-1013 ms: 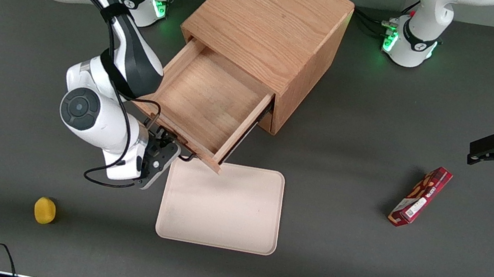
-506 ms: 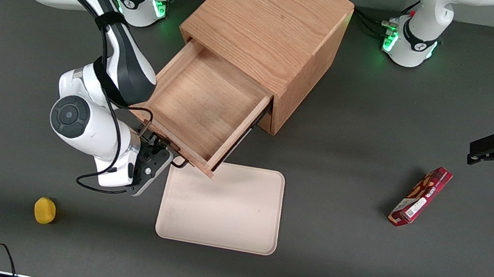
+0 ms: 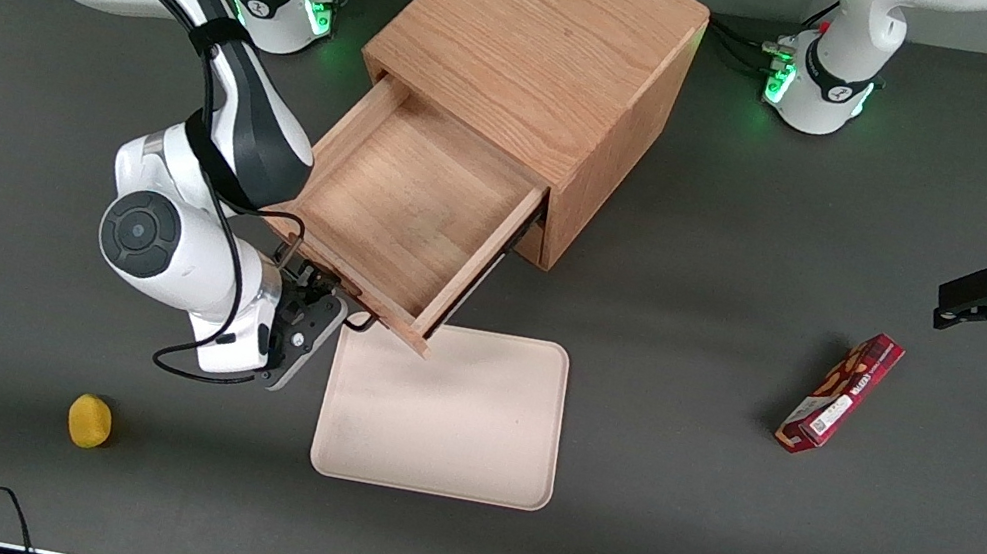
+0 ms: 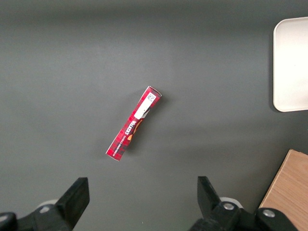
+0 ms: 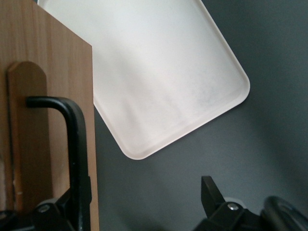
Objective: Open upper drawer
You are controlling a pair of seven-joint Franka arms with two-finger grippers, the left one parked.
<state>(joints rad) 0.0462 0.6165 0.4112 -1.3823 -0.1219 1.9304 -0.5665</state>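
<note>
The upper drawer (image 3: 405, 201) of the wooden cabinet (image 3: 535, 41) stands pulled far out, and its plain wooden inside is empty. Its thin black bar handle (image 3: 360, 323) sticks out from the drawer front on the side nearest the front camera. My right gripper (image 3: 322, 298) is at that drawer front, beside the handle. In the right wrist view the gripper (image 5: 130, 204) is open. The handle (image 5: 77, 144) on the drawer front (image 5: 48, 72) runs between the fingers, close to one finger and away from the other. The lower drawer is hidden under the upper one.
A pale tray (image 3: 444, 411) lies on the table just nearer the front camera than the drawer, also in the right wrist view (image 5: 159, 72). A yellow object (image 3: 89, 421) lies toward the working arm's end. A red box (image 3: 842, 393) lies toward the parked arm's end.
My gripper and the drawer front shifted slightly toward the working arm's end and nearer the front camera. In the last half second almost nothing moved.
</note>
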